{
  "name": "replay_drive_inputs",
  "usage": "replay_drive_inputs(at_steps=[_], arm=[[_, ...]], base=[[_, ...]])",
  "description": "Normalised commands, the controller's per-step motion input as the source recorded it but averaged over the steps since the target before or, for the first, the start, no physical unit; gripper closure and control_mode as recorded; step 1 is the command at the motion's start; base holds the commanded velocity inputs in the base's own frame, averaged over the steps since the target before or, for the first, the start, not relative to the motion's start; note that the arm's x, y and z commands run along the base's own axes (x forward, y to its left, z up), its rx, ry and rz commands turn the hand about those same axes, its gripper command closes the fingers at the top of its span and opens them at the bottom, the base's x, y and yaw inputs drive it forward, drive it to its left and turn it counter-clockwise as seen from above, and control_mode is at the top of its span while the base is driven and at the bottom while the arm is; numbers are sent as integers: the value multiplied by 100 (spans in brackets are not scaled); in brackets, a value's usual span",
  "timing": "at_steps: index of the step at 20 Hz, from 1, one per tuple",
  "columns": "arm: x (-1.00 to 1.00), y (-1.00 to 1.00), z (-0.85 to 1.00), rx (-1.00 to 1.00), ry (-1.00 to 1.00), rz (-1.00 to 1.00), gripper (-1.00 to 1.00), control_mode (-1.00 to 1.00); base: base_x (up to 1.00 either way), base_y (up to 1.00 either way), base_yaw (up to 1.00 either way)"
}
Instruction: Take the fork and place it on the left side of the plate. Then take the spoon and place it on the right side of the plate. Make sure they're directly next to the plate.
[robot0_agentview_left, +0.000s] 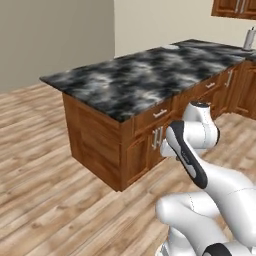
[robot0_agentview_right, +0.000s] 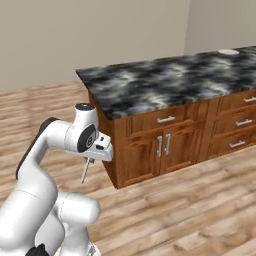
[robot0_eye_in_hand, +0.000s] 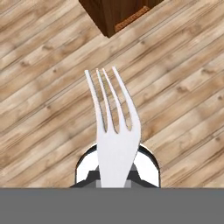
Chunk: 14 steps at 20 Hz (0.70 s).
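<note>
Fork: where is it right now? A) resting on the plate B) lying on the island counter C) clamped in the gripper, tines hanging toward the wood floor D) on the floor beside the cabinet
C. The hand view shows the fork gripped at its handle with its tines over the floor planks, and the right base view shows it hanging from the gripper beside the island cabinet.

Open wooden floor (robot0_eye_in_hand: 52, 87) all round beneath the gripper (robot0_agentview_right: 89, 161), well clear of anything. Ahead, island cabinet (robot0_agentview_right: 150, 145) corner near, blocking low passage. Above it, dark worktop (robot0_agentview_left: 140, 80) broad and bare toward the near edge and corner.
</note>
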Motion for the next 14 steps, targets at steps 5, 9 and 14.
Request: replay_drive_inputs(at_steps=[5, 9, 14], arm=[[0, 0, 0, 0, 0, 0, 100, 100], [0, 0, 0, 0, 0, 0, 100, 100], [0, 0, 0, 0, 0, 0, 100, 100]], base=[[100, 100, 0], [100, 100, 0], [100, 100, 0]])
